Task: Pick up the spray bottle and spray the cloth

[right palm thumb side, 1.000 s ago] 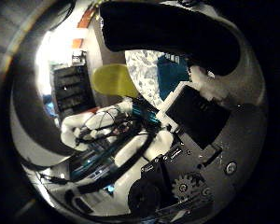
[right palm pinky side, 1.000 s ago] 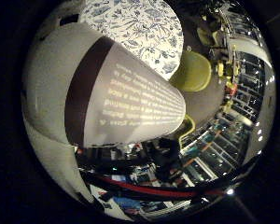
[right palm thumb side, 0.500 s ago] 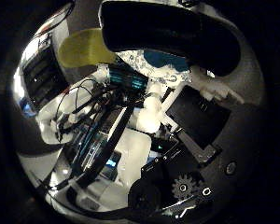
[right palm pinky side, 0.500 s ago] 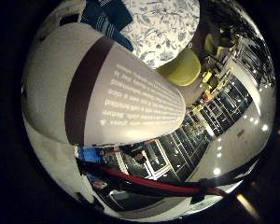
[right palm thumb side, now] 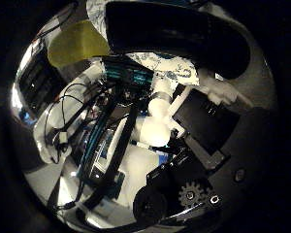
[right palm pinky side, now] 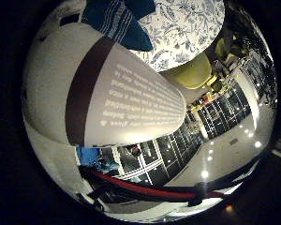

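The spray bottle [right palm pinky side: 103,89] fills much of the right little finger side palm view, close against the palm. Its body is pale, with a dark brown band and a printed label. Beyond it a dark blue cloth [right palm pinky side: 117,21] lies on a table with a white, blue-patterned cover [right palm pinky side: 183,28]. In the right thumb side palm view my hand [right palm thumb side: 194,126] shows white and black fingers curled inward, with a gear at its base. A broad black curved part [right palm thumb side: 175,34] lies across that view; I cannot tell whether it belongs to the bottle.
A yellow chair [right palm pinky side: 192,70] stands beside the patterned table and also shows in the right thumb side palm view [right palm thumb side: 78,44]. Dark shelving and lit windows [right palm pinky side: 192,141] lie beyond. A red strip [right palm pinky side: 150,186] runs below the bottle.
The bottle stays fixed against the palm while the background shifts, so the camera has moved. The blue cloth and the patterned table have come further into the little finger side view.
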{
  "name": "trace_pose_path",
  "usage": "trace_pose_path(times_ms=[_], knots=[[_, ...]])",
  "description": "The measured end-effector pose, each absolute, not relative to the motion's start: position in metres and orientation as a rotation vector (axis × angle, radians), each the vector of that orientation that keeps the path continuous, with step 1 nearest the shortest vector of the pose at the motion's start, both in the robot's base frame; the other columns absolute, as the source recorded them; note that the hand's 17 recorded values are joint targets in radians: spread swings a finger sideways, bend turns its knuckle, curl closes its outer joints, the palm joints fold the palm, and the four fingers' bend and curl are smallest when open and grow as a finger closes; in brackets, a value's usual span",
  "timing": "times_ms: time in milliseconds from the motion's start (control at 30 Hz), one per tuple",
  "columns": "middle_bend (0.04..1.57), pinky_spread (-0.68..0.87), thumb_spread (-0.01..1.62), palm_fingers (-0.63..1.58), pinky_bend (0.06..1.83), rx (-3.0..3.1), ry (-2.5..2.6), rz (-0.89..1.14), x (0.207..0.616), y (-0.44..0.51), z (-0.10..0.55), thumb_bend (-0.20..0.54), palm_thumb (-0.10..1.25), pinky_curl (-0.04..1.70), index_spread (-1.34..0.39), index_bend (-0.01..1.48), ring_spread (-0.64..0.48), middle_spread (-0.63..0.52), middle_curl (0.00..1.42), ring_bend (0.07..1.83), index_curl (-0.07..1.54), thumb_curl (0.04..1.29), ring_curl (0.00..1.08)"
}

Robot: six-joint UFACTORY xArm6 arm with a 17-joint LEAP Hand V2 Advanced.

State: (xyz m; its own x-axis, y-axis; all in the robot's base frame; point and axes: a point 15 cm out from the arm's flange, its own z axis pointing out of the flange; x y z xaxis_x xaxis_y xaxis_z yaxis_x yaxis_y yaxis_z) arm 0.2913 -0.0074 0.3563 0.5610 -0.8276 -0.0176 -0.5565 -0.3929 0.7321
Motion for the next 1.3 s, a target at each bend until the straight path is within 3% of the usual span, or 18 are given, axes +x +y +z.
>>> trace_pose_path(times_ms=[633, 1067, 1300], knots=[[1.39, -0.17, 0.66, 1.12, 1.02, 2.594, -1.220, -0.852, 0.303, 0.116, 0.393, -0.018, 1.07, 1.47, -0.22, 1.13, -0.24, -0.08, 0.69, 1.33, 0.78, 0.89, 0.84], [1.39, -0.16, 0.53, 1.12, 0.98, 3.116, -1.297, -1.400, 0.344, 0.251, 0.472, -0.019, 1.11, 1.49, -0.21, 1.15, -0.23, -0.08, 0.70, 1.33, 0.78, 0.92, 0.84], [1.39, -0.16, 0.43, 1.12, 0.97, 3.264, -1.399, -1.555, 0.380, 0.278, 0.415, -0.021, 1.11, 1.48, -0.21, 1.16, -0.22, -0.08, 0.70, 1.33, 0.78, 0.93, 0.84]])
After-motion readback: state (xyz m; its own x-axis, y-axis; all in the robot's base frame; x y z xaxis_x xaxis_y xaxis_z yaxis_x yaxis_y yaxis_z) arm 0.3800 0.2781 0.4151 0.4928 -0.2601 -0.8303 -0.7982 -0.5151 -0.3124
